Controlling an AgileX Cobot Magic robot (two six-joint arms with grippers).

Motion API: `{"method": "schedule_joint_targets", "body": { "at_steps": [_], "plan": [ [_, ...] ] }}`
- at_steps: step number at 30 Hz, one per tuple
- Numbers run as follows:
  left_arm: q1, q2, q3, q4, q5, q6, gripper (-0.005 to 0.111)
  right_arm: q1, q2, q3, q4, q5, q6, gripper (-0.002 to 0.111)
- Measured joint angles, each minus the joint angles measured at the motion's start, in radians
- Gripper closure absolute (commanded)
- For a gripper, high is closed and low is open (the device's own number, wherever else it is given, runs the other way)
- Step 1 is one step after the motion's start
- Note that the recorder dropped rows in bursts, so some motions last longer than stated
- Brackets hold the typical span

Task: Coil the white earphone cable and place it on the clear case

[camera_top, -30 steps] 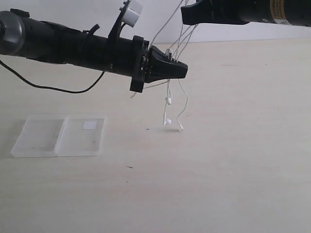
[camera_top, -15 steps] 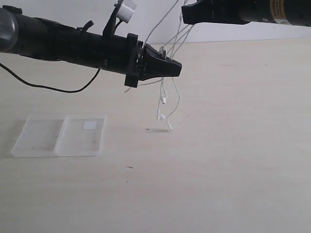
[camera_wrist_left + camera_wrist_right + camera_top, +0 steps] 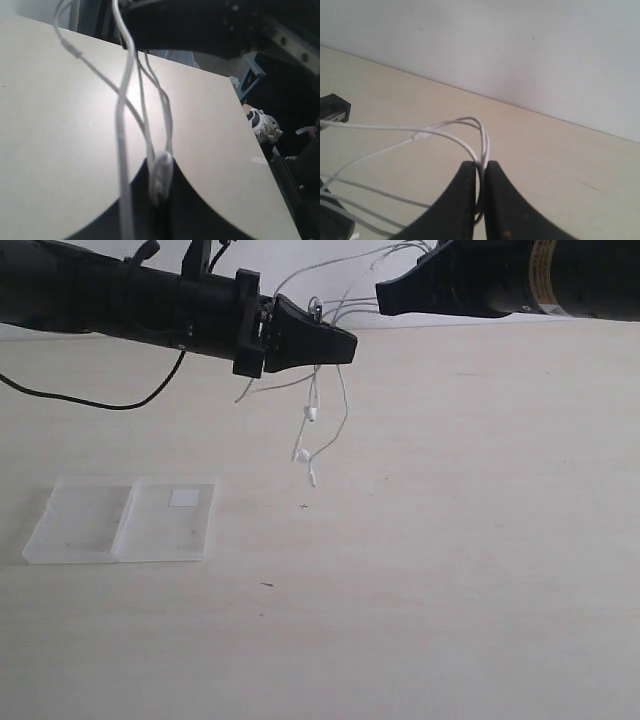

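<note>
Left tool (image 3: 347, 343) and right tool (image 3: 384, 297) are both clamped, each pinching the white earphone cable (image 3: 119, 115). It hangs in loose loops between them, above the surface (image 3: 450, 590).

Risk: a loop slips a pinch and the coil unravels, or the dangling earbuds (image 3: 301, 453) snag.

Count: one cable, two earbuds, two tools, one clear case (image 3: 120, 520) lying well below the left tool.
</note>
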Motion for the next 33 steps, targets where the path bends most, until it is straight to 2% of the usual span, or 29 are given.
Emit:
{"method": "schedule_joint_targets", "body": {
  "at_steps": [10,21,23,28,33],
  "plan": [
    [0.000,-0.043,0.000,-0.011,0.002,-0.050,0.107,0.000,0.031,0.043,0.029,-0.050,-0.004,0.100],
    [0.001,-0.076,0.000,-0.007,0.002,-0.178,0.107,0.000,0.031,0.057,0.044,-0.137,-0.006,0.101],
    [0.015,-0.076,0.000,-0.009,0.002,-0.190,0.107,0.000,0.031,0.057,0.044,-0.138,-0.006,0.097],
    [0.073,-0.076,0.000,-0.036,0.002,-0.260,0.107,0.000,0.031,0.057,0.044,-0.198,-0.006,0.078],
    [0.081,-0.076,0.000,-0.094,0.002,-0.313,0.107,0.000,0.031,0.057,0.044,-0.326,-0.006,0.064]
  ]
}}
